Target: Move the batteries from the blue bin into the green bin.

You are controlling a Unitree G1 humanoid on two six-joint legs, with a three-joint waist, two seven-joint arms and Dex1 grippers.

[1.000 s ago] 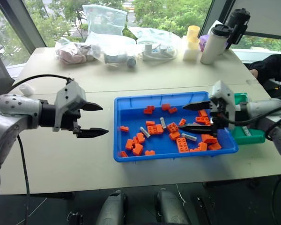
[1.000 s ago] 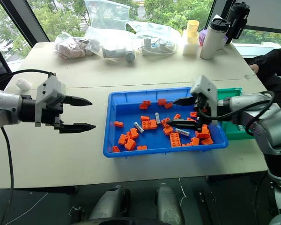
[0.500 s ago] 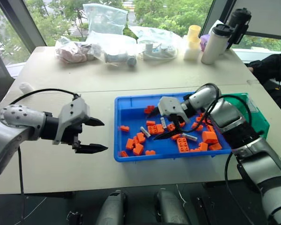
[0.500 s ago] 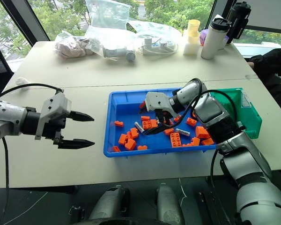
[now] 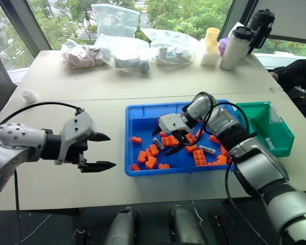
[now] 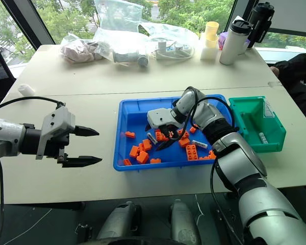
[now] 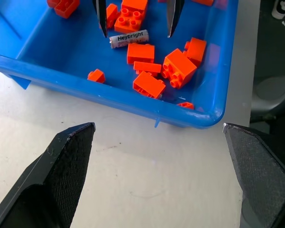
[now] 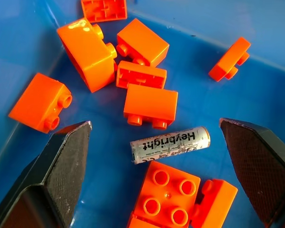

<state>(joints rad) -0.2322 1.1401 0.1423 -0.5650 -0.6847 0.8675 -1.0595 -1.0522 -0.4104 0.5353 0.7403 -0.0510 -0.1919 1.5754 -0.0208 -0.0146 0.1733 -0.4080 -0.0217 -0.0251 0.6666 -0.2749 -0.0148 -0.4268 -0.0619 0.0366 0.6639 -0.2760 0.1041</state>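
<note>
- The right claw (image 5: pixel 166 141) hangs inside the blue bin (image 5: pixel 143 116), fingers spread wide apart and holding nothing.
- A battery (image 8: pixel 170 144) lies flat on the bin floor between its two fingertips, touching neither; its label reads "Heybright".
- Orange bricks (image 8: pixel 150 106) crowd round that battery, one just beside it on either long side.
- Another battery (image 5: pixel 206 149) lies further along the bin floor, back toward the claw's own arm, among more bricks.
- The green bin (image 5: pixel 268 127) stands beyond that, just beside the blue bin's far end, with a battery (image 6: pixel 263 138) inside.
- The left claw (image 5: pixel 101 151) hovers over bare table (image 5: pixel 66 178) outside the blue bin's near end, fingers wide apart and empty.
- Well behind the bins, plastic bags (image 5: pixel 115 48), a white bottle (image 5: pixel 232 47) and a black bottle (image 5: pixel 259 23) stand along the table's far edge.
</note>
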